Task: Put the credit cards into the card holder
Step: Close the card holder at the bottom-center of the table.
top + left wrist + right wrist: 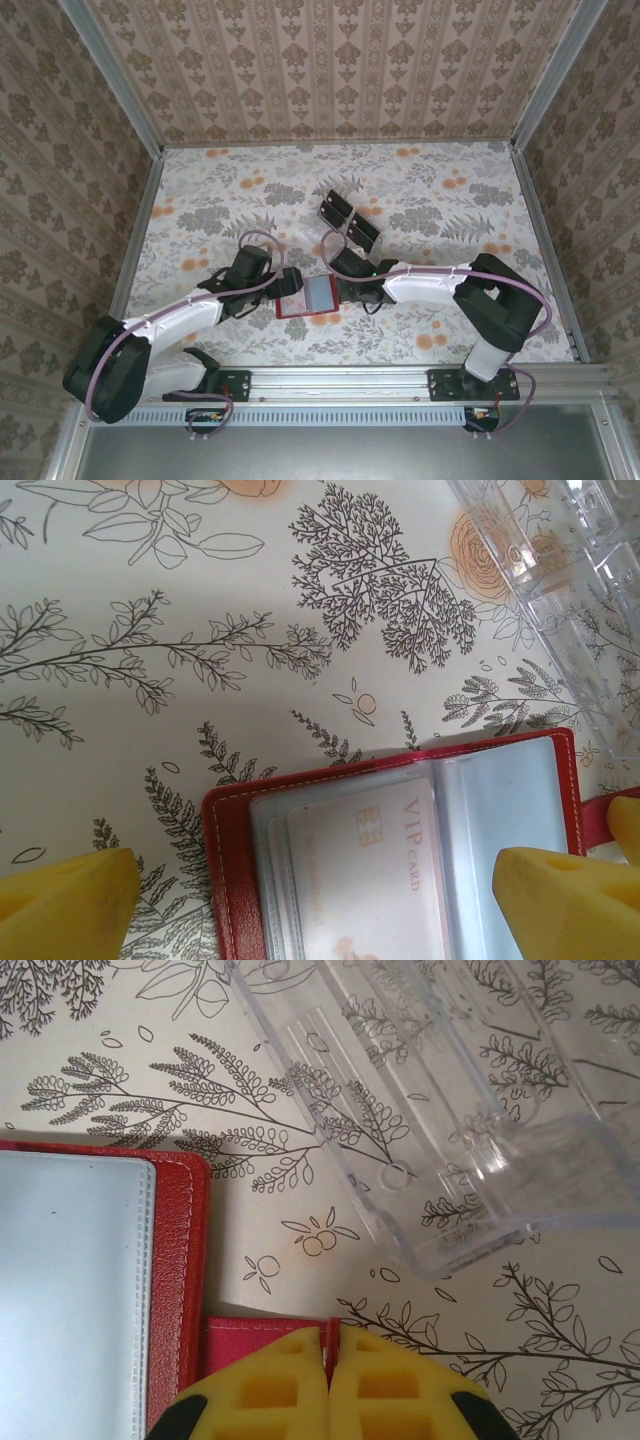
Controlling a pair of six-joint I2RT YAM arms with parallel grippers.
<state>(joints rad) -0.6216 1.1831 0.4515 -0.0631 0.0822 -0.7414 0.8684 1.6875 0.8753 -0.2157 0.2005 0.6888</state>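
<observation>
Near centre of the table (pixel 200 190): card holder (pixel 308 297) lies open, pockets up, long axis left to right between the two arms.

Right gripper (pixel 330 1360): fingers closed together, pinching the red tab at the holder's right edge. Judged to be pinning the holder flat. Overhead, the right gripper (pixel 343 290) sits just right of the holder.

Left gripper (pixel 315 900): jaws spread as wide as they go, nothing held. It hovers over the holder (pixel 400 870), one yellow fingertip (pixel 60 900) to each side. Overhead, the left gripper (pixel 283 285) is at the holder's left edge.

One pale card (pixel 365 875) marked VIP is already in a clear pocket.

Further out: two credit cards (pixel 335 209) (pixel 362 231) in a clear plastic rack lie side by side, black with pale parts, aslant to the table edges, well apart from the holder. They are far of it and slightly to the right.

Judgement: the cards lie nearer the right arm, but that hand is occupied. The free left hand must reach away past the holder and across to the right to fetch one. The cards rest in the rack, not flat on the cloth.
</observation>
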